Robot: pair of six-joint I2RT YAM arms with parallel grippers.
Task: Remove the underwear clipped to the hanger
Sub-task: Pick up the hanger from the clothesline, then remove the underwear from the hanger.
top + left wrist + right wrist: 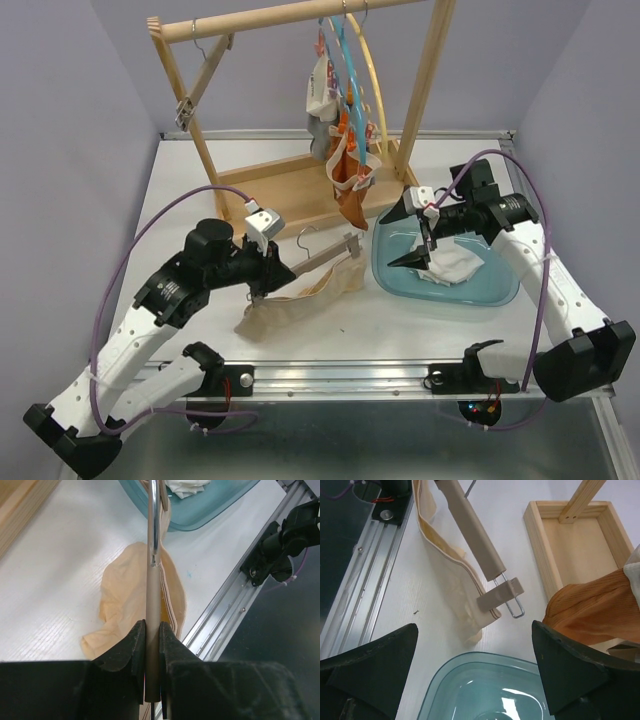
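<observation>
Two arms show in the top view: the left gripper (262,282) is clamped on the taupe bar of a hanger (322,257) that runs ahead of its fingers, and beige underwear (300,300) hangs clipped to it just below and ahead of them. The right gripper (408,238) hangs with jaws spread over the near-left part of a blue tub (385,272); white underwear (455,265) lies in the tub beside its lower finger, and orange-brown underwear (350,190) hangs on the wooden rack (290,185) just beyond it. From the left wrist, the left gripper (152,630) pinches the hanger (152,595) between both fingers, with the beige underwear (120,600) hanging beneath and ahead. From the right wrist, the right gripper (475,630) stands wide open, holding nothing; ahead of it the hanger's clip (500,596) holds an edge of the beige underwear (445,575), the orange-brown underwear (595,610) sits by its right finger, and the tub's rim (470,659) lies below.
</observation>
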